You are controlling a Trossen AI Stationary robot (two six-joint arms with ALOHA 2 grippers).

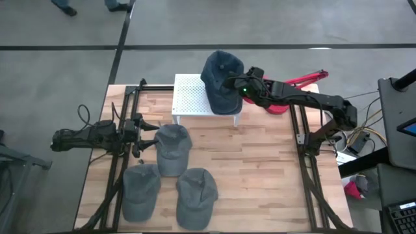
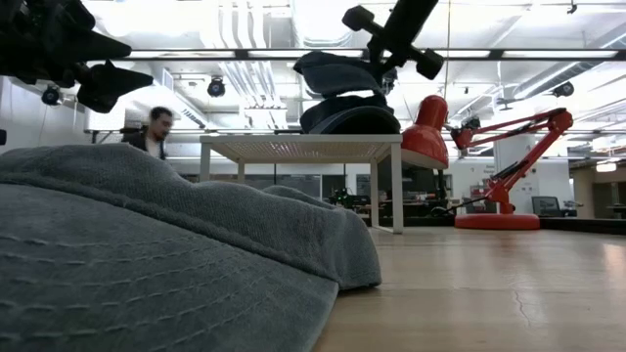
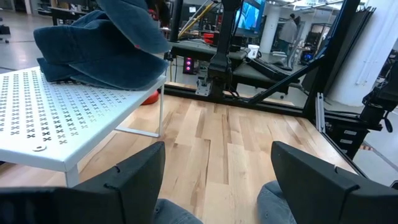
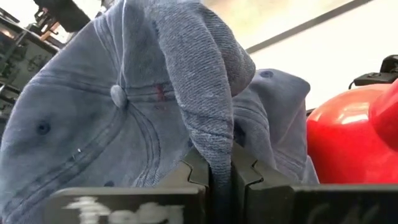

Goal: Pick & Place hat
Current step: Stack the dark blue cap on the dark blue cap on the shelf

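A dark blue denim hat sits at the right end of a small white perforated rack. In the low view its lower part rests on the rack top while a fold stands raised above it. My right gripper reaches in from the table's right and is shut on this hat. Three grey hats lie on the wooden table. My left gripper waits open by the table's left side, next to the nearest grey hat. My right gripper pinches a raised fold of the hat's crown cloth between its two fingers, close to the top button. The fingers come from the table's right, slanting slightly down. The pinched fold is lifted; the rest of the hat lies on the rack.
A red desk lamp stands at the far right, right behind my right arm, its shade close to the rack. Black frame rails run along both table sides. Bare wood lies right of the grey hats. A person is beyond the table.
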